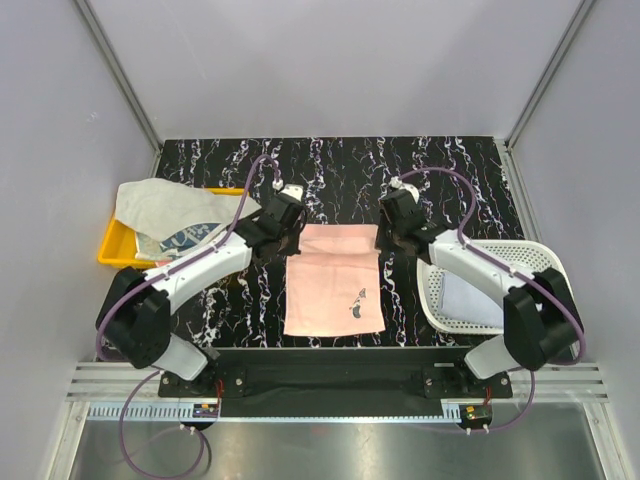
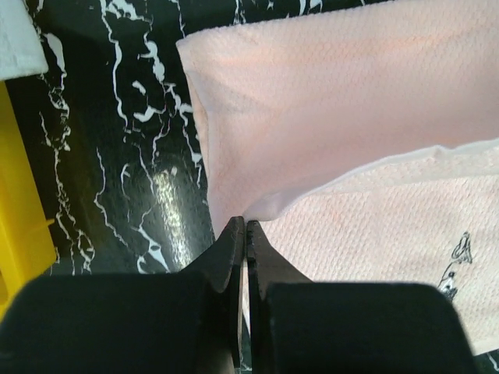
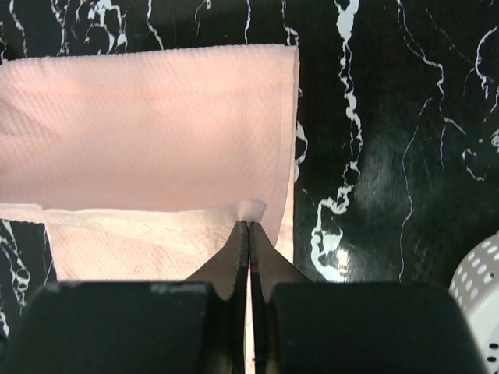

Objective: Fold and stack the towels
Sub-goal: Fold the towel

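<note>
Nearest the arm bases, the pink towel [image 1: 335, 290] lies flat on the dark marbled bench [image 1: 240, 300], midway between the two arms. Its near half is a single layer, with a small dark print [image 1: 357, 300] showing near the right edge. Just beyond that, a second layer is turned back over the first.

The left claw [image 2: 245, 230] is fully closed and pinches the left corner of that upper layer's free edge. The right claw [image 3: 249, 227], equally closed, nips the right corner. Holding both corners level should keep the edge straight and taut, so the flap comes over square. I judge the fold to be underway, with the held edge not yet brought down to the near hem.

To the right, level with the towel, a white mesh basket [image 1: 540, 255] holds one pale cloth [image 1: 470, 300]. It looks like the place for finished pieces.

Farther back on the left, a yellow tray [image 1: 112, 250] carries a loose heap of towels [image 1: 165, 205], one printed in dark blue [image 1: 190, 240]. They appear to be waiting their turn.
</note>
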